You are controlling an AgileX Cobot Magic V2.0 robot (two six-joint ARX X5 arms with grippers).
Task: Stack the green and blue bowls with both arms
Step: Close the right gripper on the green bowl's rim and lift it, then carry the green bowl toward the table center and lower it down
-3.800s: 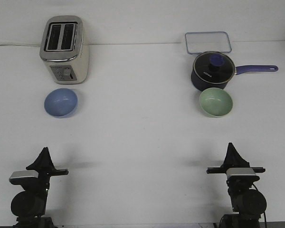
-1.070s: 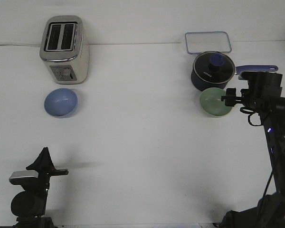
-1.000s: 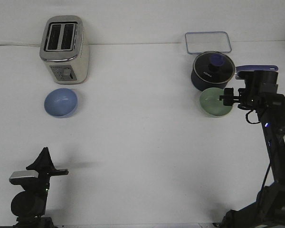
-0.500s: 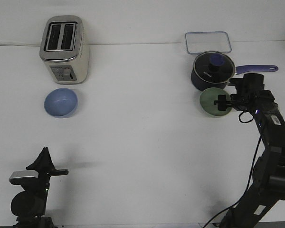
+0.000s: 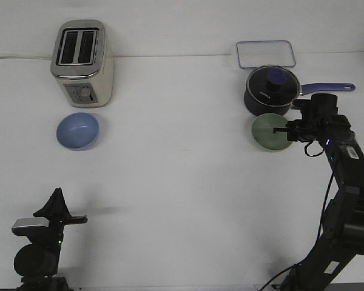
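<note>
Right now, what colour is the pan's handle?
Purple, seen best in the front view: the saucepan handle.

The right pincer (image 5: 286, 130) hides the green bowl's (image 5: 267, 132) right rim.

1. We see a small pale marking on the side of the dark saucepan (image 5: 268, 93) at the far right, and it reads 'KONKA'.
2. Apart from the white labels on the right arm, we find no other text, number or sign.

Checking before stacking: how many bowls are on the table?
2. The blue bowl sits in front of the toaster; the green bowl sits in front of the saucepan. None looks hidden.
</note>
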